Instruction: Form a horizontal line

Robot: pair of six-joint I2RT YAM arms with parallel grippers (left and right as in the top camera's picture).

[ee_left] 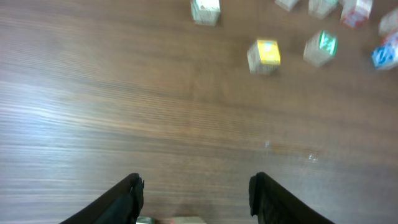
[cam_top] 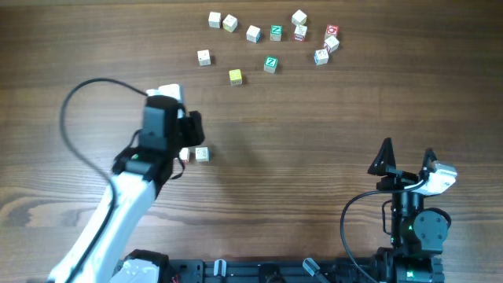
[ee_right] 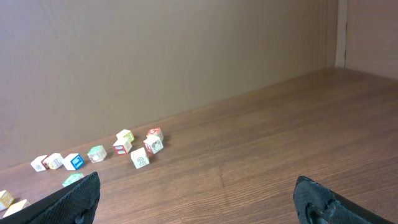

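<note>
Pale cube lies near left on the desk, half under my left hand, parted to free it, I judge; spare cubes wait farther off; right hand idles, spread wide, empty.

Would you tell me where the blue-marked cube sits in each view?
Overhead: blue-marked cube, upper right, within the loose cluster.
Left wrist: the cube at the right edge, near the top.
Right wrist: the cube lower left, among the far cubes.
Shared landmark: that loose cluster of cubes.
</note>
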